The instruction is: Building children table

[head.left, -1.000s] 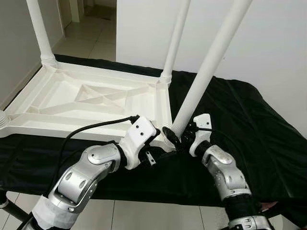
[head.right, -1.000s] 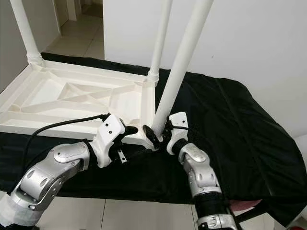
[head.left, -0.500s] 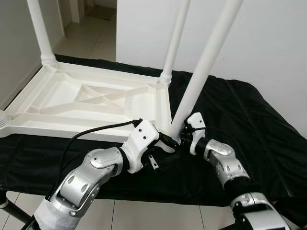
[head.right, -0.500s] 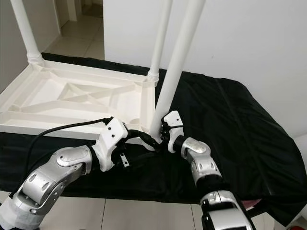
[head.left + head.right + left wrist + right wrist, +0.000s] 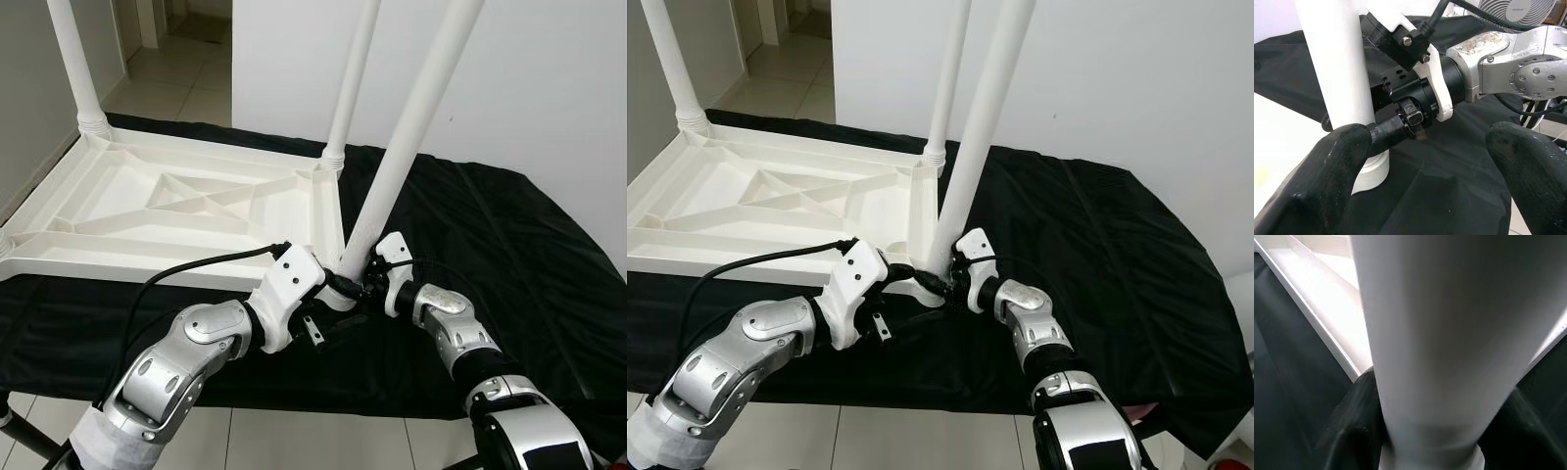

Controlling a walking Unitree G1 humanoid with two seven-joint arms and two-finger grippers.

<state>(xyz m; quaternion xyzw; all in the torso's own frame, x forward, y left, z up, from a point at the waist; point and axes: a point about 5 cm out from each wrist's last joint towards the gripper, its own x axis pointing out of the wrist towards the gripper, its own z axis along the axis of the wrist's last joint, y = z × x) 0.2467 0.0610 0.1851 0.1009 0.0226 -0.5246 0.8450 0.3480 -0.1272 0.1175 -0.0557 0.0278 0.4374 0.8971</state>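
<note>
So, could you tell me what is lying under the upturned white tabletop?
A black cloth lies under the tabletop, spreading past its edges. What supports the cloth is covered.

Upturned table top (image 5: 186, 201) on cloth (image 5: 490, 235), leg (image 5: 407, 147) at near-right corner, grippers either side

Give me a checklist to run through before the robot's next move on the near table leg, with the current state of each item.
1. Right gripper closed around the near leg at its base: ok; the right wrist view shows a finger on each side of it.
2. Left gripper free of the leg: ok; in the left wrist view its fingers stand open, one beside the leg base.
3. Leg straight up in the corner socket: ok; it stands about upright, like the far legs.
4. Leg fully seated in the socket: cannot tell.
5. Tabletop lying flat, upside down on the black cloth: ok.
</note>
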